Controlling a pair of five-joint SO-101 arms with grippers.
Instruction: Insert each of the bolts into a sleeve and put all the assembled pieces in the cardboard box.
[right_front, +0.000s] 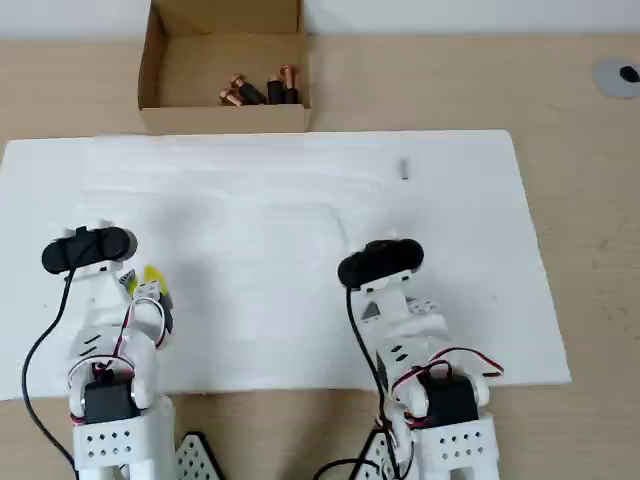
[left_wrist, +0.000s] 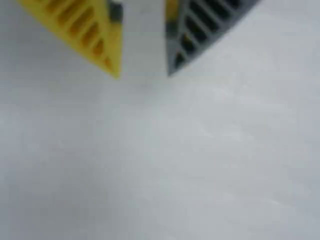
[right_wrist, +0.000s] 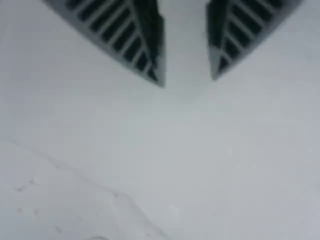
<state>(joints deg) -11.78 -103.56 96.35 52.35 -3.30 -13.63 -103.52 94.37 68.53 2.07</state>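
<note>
Your cardboard box (right_front: 150, 70) stands at the far edge of the table, beyond the white mat (right_front: 300, 320). Inside it, toward its right wall, lie the assembled pieces (right_front: 262, 91): copper-coloured bolts seated in dark sleeves, several in a loose cluster. One small grey piece (right_front: 404, 168) lies alone on the mat, near its far edge and well apart from the box. It is too small to say whether it is a bolt, a sleeve or neither.

Judgement: the task is largely done, and complete if that piece is no part of it. If it is, you have one item left to account for.

Left claw (left_wrist: 142, 75): jaws parted by a modest gap, one finger yellow and one grey, nothing between them, bare mat beneath. Right claw (right_wrist: 186, 82): likewise parted, holding nothing, bare mat beneath. Both arms sit folded at the near side of the mat, well apart from the box.
</note>
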